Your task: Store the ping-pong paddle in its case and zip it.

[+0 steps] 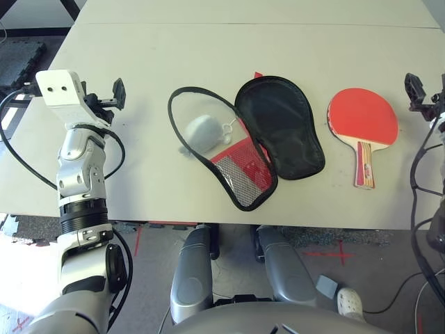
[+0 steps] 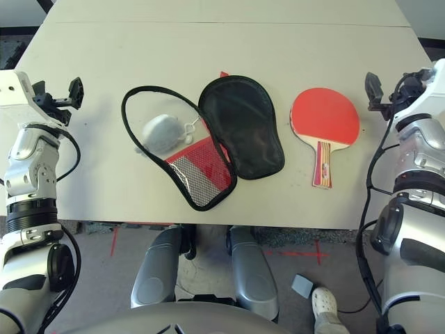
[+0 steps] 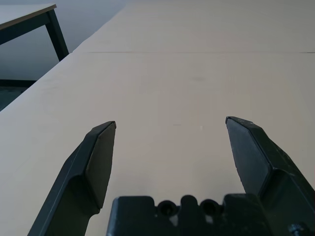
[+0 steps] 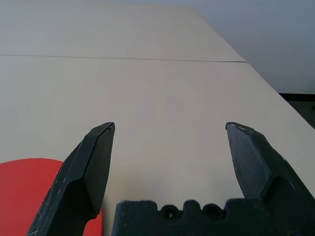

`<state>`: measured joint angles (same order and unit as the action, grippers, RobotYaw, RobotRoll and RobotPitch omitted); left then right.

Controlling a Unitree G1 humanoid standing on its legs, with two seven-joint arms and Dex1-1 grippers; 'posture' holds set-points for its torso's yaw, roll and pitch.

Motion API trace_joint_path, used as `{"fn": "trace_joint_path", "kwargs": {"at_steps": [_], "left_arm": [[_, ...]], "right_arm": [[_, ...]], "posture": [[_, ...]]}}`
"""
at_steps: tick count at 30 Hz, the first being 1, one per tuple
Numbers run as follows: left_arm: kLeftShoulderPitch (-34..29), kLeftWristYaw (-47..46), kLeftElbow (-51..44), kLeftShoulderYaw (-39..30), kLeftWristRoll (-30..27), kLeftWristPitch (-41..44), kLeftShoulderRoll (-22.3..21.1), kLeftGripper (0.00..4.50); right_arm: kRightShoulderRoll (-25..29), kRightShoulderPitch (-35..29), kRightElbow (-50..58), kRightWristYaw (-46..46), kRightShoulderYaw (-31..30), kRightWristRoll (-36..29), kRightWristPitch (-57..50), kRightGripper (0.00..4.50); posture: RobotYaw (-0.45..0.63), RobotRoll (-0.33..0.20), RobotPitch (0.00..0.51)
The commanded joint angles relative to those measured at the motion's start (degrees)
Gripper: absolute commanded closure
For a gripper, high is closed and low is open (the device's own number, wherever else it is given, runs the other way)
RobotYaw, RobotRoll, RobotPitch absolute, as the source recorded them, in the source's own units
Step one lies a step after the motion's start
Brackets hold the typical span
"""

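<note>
The ping-pong paddle (image 1: 363, 115) lies red face up on the right of the table, its striped handle toward the front edge. The case (image 1: 278, 129) lies unzipped in the middle, with the black half spread to the right and the red mesh half (image 1: 240, 170) to the left inside the black zipper rim. My left gripper (image 1: 115, 94) hovers open over the table's left side, well apart from the case. My right gripper (image 2: 375, 90) stands open just right of the paddle, whose red edge (image 4: 29, 196) shows beside one finger. Neither gripper holds anything.
A grey-white plush charm (image 1: 201, 132) on a cord rests on the table inside the open zipper loop. The beige table (image 1: 208, 49) stretches bare toward the back, with a seam across it. Black cables hang off both arms at the table's sides.
</note>
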<state>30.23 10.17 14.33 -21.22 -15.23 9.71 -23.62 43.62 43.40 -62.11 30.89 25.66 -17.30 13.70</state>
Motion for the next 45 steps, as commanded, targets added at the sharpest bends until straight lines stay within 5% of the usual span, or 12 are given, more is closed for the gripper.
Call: {"fn": "trace_joint_path", "kwargs": {"at_steps": [1, 10, 23, 28, 37, 45], "left_arm": [[0.8, 0.0, 1.5, 0.8, 0.2, -0.7, 0.4, 0.00], [6.7, 2.9, -2.2, 2.5, -1.4, 2.7, -1.8, 0.00], [15.1, 20.7, -23.0, 14.0, -17.7, 33.0, -5.6, 0.00], [14.8, 27.9, -27.1, 18.6, -22.0, 39.8, -7.4, 0.00], [15.6, 36.9, -26.2, 24.1, -23.2, 41.8, -9.0, 0.00], [16.9, 38.9, -23.7, 26.2, -21.6, 40.0, -7.5, 0.00]], "right_arm": [[0.5, -2.5, 0.2, -0.1, 1.4, -1.0, 1.0, 0.02], [-0.6, -2.0, 1.6, 0.2, 0.3, -1.3, -0.3, 0.02], [-4.7, -4.4, 14.0, -0.1, -1.0, -2.5, -10.0, 0.02], [-6.1, -8.1, 30.4, -6.1, -0.4, -4.8, -25.5, 0.02], [-4.8, -15.2, 74.6, -22.4, 0.4, -12.8, -72.8, 0.02], [-5.3, -12.8, 92.4, -27.0, 2.0, -14.8, -104.6, 0.02]], "posture": [[-0.04, 0.000, 0.300], [-0.04, 0.000, 0.316], [-0.08, 0.000, 0.323], [-0.14, 0.000, 0.332], [-0.23, 0.000, 0.327], [-0.28, 0.000, 0.329]]}}
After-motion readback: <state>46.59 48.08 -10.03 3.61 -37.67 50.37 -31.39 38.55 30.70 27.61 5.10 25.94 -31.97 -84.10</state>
